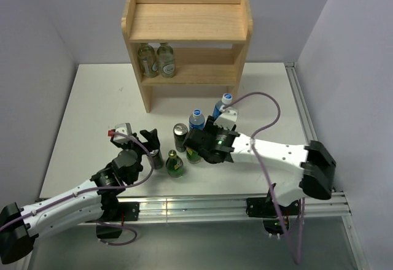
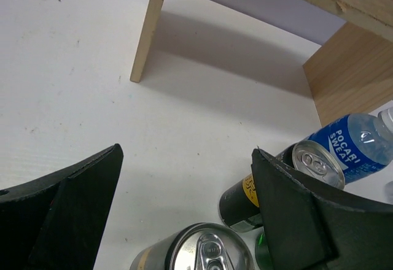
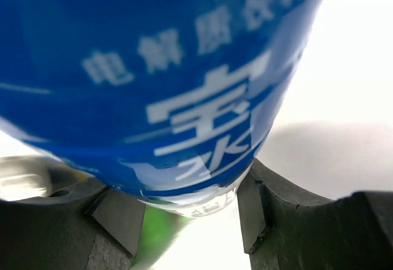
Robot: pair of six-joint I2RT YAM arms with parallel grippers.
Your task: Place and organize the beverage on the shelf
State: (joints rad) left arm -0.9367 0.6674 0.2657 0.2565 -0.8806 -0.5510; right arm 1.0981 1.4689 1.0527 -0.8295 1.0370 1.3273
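The wooden shelf (image 1: pixel 187 23) stands at the back, with two glass bottles (image 1: pixel 156 59) on its lower tier at the left. On the table stand one blue-labelled water bottle (image 1: pixel 196 120) (image 1: pixel 223 105), a dark can (image 1: pixel 180 136), a second can (image 1: pixel 157 159) and two green bottles (image 1: pixel 175 163) (image 1: pixel 193 154). My right gripper (image 1: pixel 195 143) is shut on the base of another water bottle (image 3: pixel 184 86), its pads (image 3: pixel 250 208) on either side. My left gripper (image 1: pixel 150 140) is open and empty above the near can (image 2: pixel 202 251), its jaws (image 2: pixel 187 153) spread wide. The other can (image 2: pixel 288 178) and a water bottle (image 2: pixel 356 144) show to the right.
The shelf's top tier is bare wood, and the lower tier is open to the right of the two bottles. The drinks stand close together between the two grippers. A shelf leg (image 2: pixel 149 30) stands ahead of the left gripper. Grey walls close in both sides.
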